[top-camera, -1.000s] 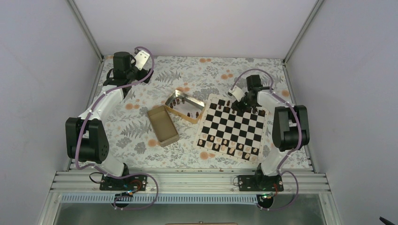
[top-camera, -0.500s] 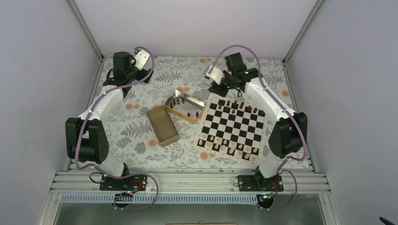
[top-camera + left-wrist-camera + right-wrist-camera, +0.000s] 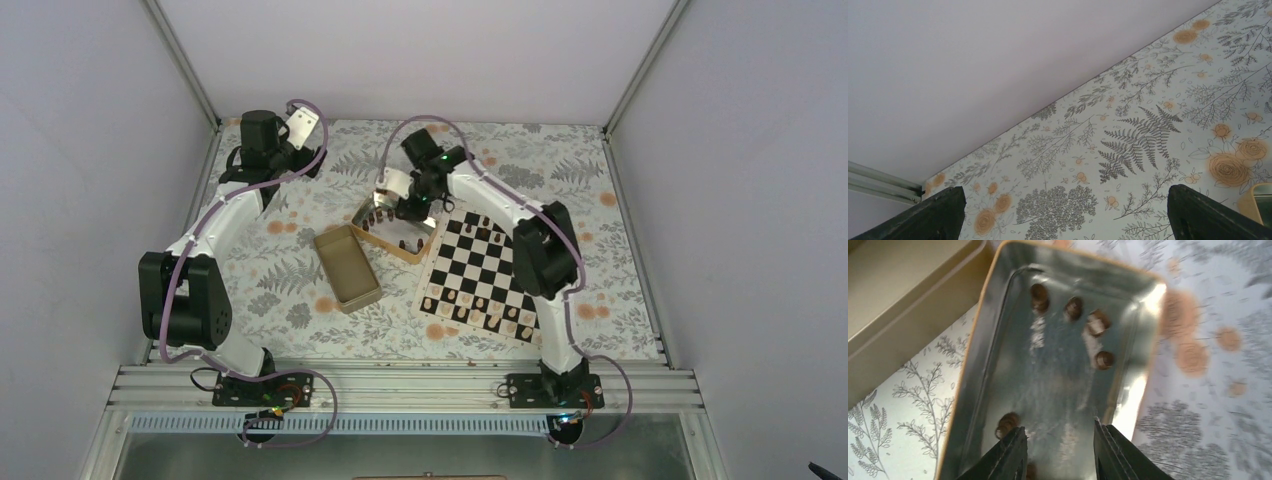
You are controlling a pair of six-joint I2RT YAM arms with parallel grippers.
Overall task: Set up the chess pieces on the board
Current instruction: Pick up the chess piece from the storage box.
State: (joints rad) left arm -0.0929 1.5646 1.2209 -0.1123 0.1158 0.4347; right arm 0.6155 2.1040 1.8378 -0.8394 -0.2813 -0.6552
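Step in hand: fetching a piece. Right gripper (image 3: 1059, 440), jaws parted and empty, hovers over the open tin (image 3: 973, 355) at 10 o'clock of the board (image 3: 490, 268). Chess pieces (image 3: 1073, 307) stand at its 12 o'clock. Left gripper (image 3: 1068, 215) wide open, idle. Next: descend onto one piece, close

Checks, gilt and florals
The board (image 3: 480, 275) black-and-white chequered, pale wood border; chess pieces (image 3: 1073, 307) dark brown, perhaps reddish through blur; tin (image 3: 1058, 390) silver inside, golden rim; tablecloth (image 3: 1138, 145) white with grey ferns, orange flowers.
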